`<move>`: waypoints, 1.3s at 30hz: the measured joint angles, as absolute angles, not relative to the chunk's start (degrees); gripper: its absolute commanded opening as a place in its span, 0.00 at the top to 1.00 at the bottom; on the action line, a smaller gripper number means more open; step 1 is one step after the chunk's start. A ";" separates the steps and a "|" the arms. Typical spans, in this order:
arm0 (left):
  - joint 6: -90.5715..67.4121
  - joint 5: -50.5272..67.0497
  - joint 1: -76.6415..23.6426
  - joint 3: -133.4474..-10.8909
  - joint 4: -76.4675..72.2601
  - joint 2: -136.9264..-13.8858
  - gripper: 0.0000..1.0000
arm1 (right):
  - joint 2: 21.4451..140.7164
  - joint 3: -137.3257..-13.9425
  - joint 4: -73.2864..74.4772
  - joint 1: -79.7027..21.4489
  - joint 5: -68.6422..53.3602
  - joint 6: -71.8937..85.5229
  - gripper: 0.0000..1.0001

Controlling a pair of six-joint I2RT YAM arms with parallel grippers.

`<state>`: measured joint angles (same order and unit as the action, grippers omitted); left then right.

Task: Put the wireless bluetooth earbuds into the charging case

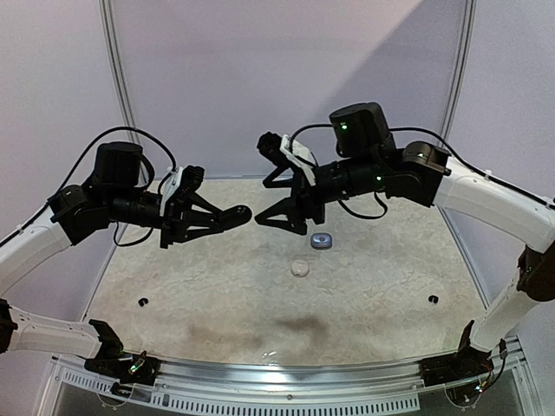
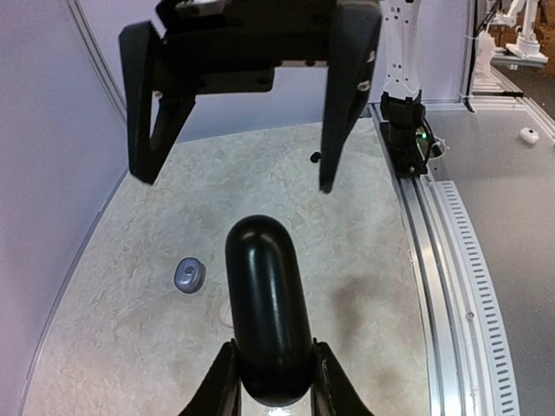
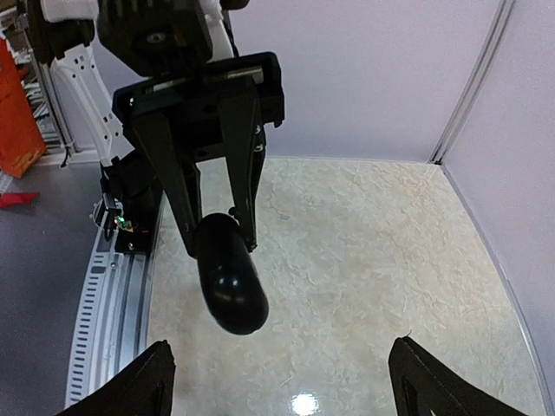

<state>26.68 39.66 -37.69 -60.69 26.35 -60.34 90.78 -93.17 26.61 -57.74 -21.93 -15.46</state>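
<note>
Glossy black capsule-shaped case [image 2: 267,295] is being pinched end-on by left fingers [image 2: 212,387], right fingers [image 3: 143,381] being held open; slippage being risked at handover.

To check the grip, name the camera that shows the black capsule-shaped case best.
Left wrist: the black capsule-shaped case fills the middle, its base clamped in the left tool. Right wrist shows it too, smaller, rounded end foremost. Top external shows only a small dark side profile.

There are two grippers: left gripper [image 1: 217,219], right gripper [image 1: 263,182]; one black capsule [image 2: 267,303]; one grey-blue round case [image 1: 322,242], centre; one pale round piece [image 1: 300,268] just below it; two tiny black specks [image 1: 143,302] [image 1: 433,299], lower left and lower right.
</note>
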 measured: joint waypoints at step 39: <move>5.56 47.66 -30.79 -51.33 3.88 -55.59 0.39 | 96.73 -91.00 11.22 -58.59 -32.77 -13.67 1.00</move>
